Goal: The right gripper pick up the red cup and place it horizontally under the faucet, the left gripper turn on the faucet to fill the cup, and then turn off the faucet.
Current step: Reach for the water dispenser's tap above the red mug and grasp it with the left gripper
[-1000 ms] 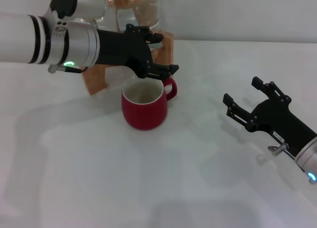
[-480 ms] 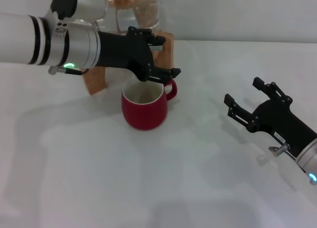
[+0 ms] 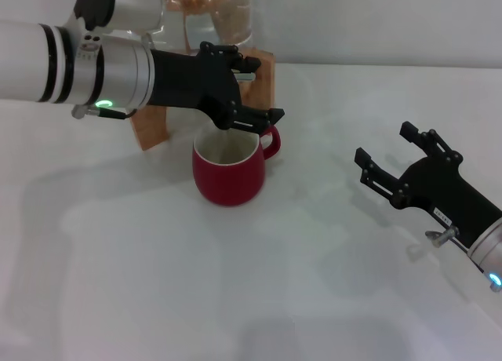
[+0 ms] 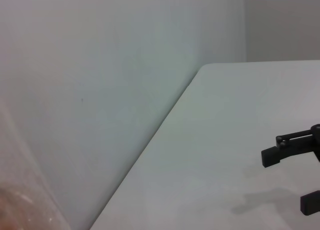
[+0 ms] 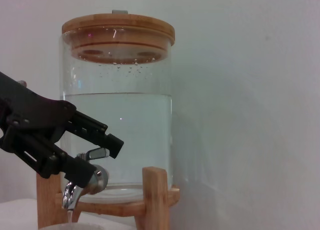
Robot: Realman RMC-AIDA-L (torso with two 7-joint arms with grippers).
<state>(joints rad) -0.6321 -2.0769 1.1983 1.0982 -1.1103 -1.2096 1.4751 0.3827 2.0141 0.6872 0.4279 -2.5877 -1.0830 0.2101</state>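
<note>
The red cup (image 3: 227,171) stands upright on the white table in front of the wooden stand (image 3: 153,127), cream inside showing, handle toward the back right. Just above its rim my left gripper (image 3: 267,88) reaches in from the left. In the right wrist view the left gripper (image 5: 100,160) is open, its fingers on either side of the lever of the chrome faucet (image 5: 84,182). A thin thread of water seems to fall from the spout. My right gripper (image 3: 383,143) hovers open and empty far to the cup's right.
The glass water jar (image 5: 117,115), about two-thirds full under a wooden lid, sits on the stand against the back wall. The left wrist view shows bare table, wall and the right gripper (image 4: 284,181) at its edge.
The left gripper has shifted slightly at the faucet, its lower finger dipping a little toward the cup's rim. The cup and the right arm have barely moved.
</note>
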